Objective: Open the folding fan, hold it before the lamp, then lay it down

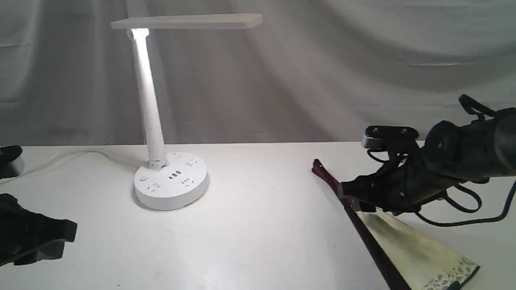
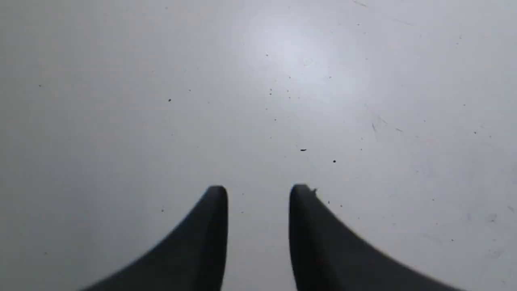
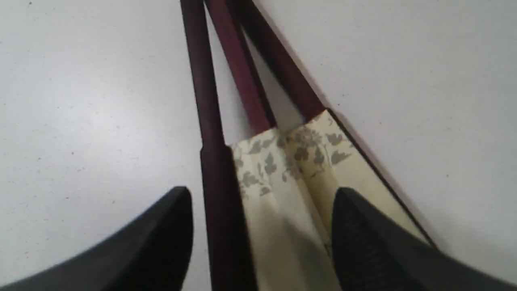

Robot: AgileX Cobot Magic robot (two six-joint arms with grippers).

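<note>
Right jaws: set wide apart, low over the folding fan (image 3: 282,182); the dark outer rib (image 3: 214,169) and a strip of cream leaf are straddled, nothing is clamped.
Left jaws: parted, nothing between them; only bare tabletop (image 2: 282,81) is seen beneath.
Folding fan: laid flat at the right front of the exterior view, barely spread, well apart from the lamp (image 1: 150,100).
Hazard, crease: one tip sits over the pleats, so paper is likely to be pinched along with the rib if the jaws are closed here.
Hazard, slip: the rib is slim and flat on the tabletop, so it may be skidded aside rather than lifted.
Hazard, lamp: the long fan, swung across, could strike the slim stem and tip the lamp.
</note>
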